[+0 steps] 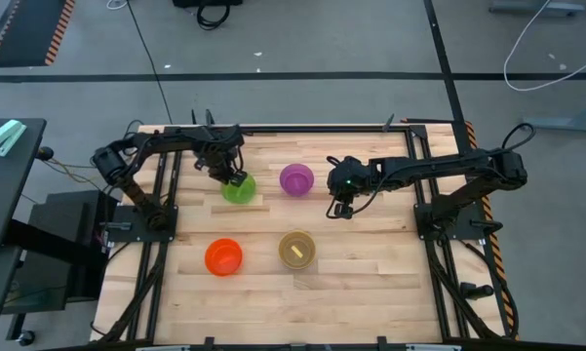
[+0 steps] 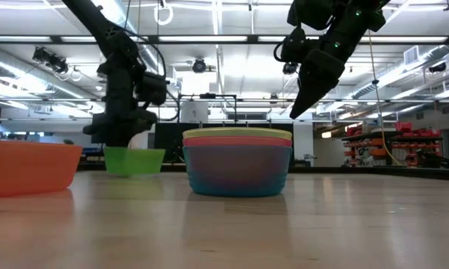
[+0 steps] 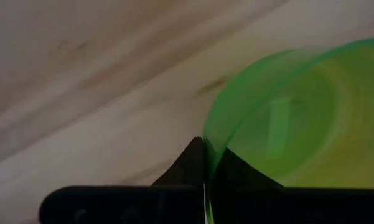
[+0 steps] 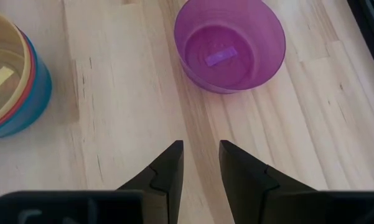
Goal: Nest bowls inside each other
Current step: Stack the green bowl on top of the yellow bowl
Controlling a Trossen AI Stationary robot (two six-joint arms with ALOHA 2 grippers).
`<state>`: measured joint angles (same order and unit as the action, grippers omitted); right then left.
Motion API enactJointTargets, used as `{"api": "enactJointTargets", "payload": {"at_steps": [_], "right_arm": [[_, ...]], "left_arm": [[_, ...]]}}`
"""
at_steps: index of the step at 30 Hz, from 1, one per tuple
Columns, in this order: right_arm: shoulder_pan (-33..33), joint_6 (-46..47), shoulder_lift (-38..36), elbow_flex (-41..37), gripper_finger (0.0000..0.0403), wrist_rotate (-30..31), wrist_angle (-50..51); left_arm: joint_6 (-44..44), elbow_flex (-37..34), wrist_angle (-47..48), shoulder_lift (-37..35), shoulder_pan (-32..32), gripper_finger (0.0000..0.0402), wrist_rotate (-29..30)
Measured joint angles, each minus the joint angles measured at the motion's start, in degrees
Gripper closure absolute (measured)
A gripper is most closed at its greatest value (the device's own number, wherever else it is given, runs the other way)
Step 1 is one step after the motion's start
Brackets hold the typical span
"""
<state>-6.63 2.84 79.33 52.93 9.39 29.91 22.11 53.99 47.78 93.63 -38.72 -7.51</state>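
Observation:
The green bowl [image 1: 241, 189] [image 2: 134, 161] stands on the far left part of the table, and my left gripper [image 1: 232, 178] [image 3: 205, 168] is shut on its rim. The purple bowl [image 1: 296, 179] [image 4: 230, 43] stands alone to its right. My right gripper [image 1: 341, 207] [image 4: 201, 149] hangs open above bare wood, right of the purple bowl and raised clear of the table [image 2: 302, 104]. The orange bowl [image 1: 223, 256] [image 2: 26, 166] sits near left. A stack [image 1: 296, 250] [image 2: 237, 161] [image 4: 12, 74] has the yellow bowl nested in the pink-red one, and both in the blue one. My left gripper pinches the green bowl's rim [image 3: 206, 140] on the side toward the table's left and far edges. One finger [image 3: 188, 163] is outside the wall; the other shows through it from inside. The fingers come from above. In the low view the bowl's base [image 2: 134, 172] is on the table.
The wooden table [image 1: 371, 292] has free room on its right half and along the near edge. Black frame rails [image 1: 424, 210] border both sides by the arm bases. A pale strip lies in the yellow bowl and a sticker in the purple bowl.

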Motion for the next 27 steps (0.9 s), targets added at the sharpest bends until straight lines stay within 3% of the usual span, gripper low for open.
{"api": "enactJointTargets", "payload": {"at_steps": [14, 27], "right_arm": [[-0.4, -0.8, 0.0, -1.5, 0.0292, 0.0, 0.2], [-10.4, 0.4, 0.0, -9.2, 0.0303, 0.0, -2.0]], "left_arm": [[2.9, 17.0, 8.8, -0.1, 13.0, 0.0393, 1.9], [11.2, 22.8, 8.0, 0.1, 28.2, 0.0394, 1.9]]}}
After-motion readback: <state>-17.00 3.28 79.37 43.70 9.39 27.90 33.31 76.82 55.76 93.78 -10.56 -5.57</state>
